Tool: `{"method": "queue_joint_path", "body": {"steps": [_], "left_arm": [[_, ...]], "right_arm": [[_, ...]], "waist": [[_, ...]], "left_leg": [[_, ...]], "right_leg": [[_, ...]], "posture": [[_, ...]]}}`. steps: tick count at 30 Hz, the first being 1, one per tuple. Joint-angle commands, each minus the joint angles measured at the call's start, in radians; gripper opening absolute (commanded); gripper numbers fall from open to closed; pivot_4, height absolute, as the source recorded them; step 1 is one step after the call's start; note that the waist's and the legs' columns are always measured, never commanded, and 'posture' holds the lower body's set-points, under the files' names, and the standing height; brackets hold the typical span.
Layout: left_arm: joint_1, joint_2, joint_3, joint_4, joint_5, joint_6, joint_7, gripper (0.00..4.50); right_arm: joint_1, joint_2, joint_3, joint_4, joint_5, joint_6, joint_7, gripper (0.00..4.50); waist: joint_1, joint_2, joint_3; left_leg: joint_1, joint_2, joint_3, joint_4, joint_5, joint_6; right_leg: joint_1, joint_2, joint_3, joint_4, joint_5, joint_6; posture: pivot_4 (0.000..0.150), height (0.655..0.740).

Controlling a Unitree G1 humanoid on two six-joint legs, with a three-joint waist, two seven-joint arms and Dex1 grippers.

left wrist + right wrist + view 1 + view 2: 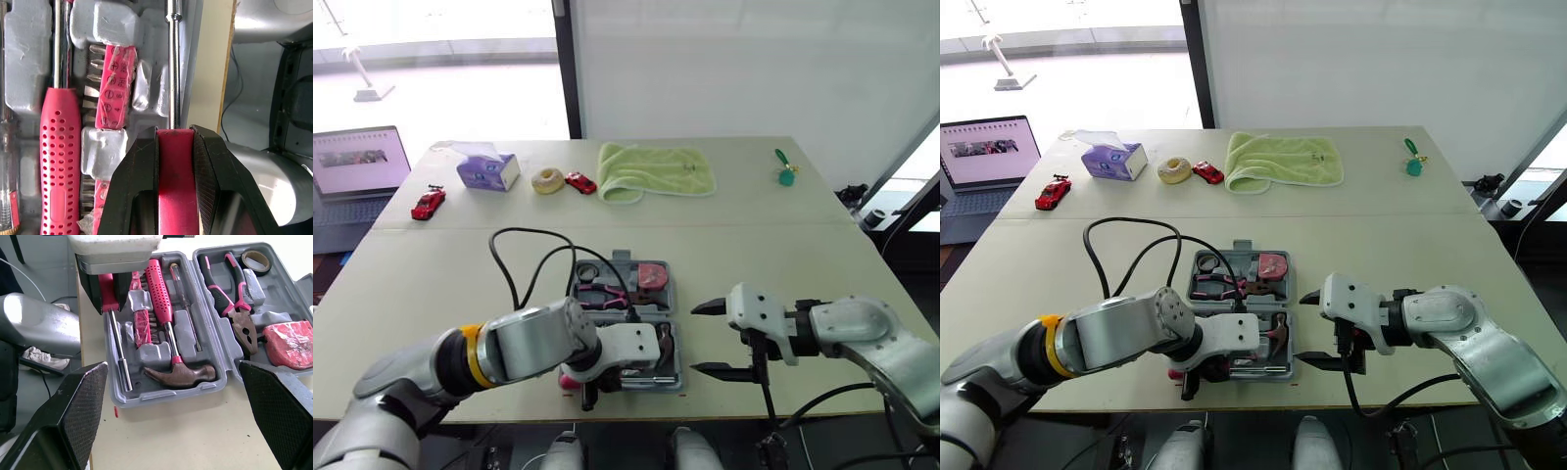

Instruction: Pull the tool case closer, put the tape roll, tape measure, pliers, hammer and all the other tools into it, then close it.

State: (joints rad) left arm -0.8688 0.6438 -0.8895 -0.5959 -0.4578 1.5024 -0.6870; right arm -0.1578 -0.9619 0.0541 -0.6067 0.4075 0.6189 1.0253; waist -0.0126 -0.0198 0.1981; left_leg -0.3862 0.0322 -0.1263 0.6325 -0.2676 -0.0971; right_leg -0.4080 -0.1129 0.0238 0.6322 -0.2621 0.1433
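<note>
Left wrist view: left gripper [175, 134] had its jaws clenched on the red handle of a driver [172, 73], whose steel shaft lay along the groove by the 6 o'clock wall of the open tool case [161, 393]. The case sat at the 6 o'clock edge of the bench [783, 245]. Hammer [181, 374] and bit strip [115, 83] lay in the same half. Pliers [234, 308], tape roll [257, 259] and red tape measure [291, 342] occupied the 12 o'clock half. Right gripper [697, 338] hovered just off the case's 3 o'clock side, jaws released and wide apart, touching nothing.
</note>
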Motion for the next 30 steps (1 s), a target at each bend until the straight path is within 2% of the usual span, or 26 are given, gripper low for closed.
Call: {"method": "queue_joint_path", "body": {"steps": [1,30], "left_arm": [[-0.021,-0.008,-0.002,-0.007,0.001,-0.021,0.005,0.45],[-0.019,0.016,-0.049,0.006,0.04,-0.08,0.018,0.45]], "right_arm": [[-0.007,-0.008,-0.007,-0.038,0.007,0.004,-0.006,4.5],[0.006,-0.005,-0.005,-0.065,0.023,0.039,-0.02,4.5]], "waist": [[0.0,0.0,0.0],[0.0,0.0,0.0]], "left_leg": [[0.0,0.0,0.0,0.0,0.0,0.0],[0.0,0.0,0.0,0.0,0.0,0.0]], "right_leg": [[0.0,0.0,0.0,0.0,0.0,0.0],[0.0,0.0,0.0,0.0,0.0,0.0]], "posture": [[0.15,0.74],[0.15,0.74]]}}
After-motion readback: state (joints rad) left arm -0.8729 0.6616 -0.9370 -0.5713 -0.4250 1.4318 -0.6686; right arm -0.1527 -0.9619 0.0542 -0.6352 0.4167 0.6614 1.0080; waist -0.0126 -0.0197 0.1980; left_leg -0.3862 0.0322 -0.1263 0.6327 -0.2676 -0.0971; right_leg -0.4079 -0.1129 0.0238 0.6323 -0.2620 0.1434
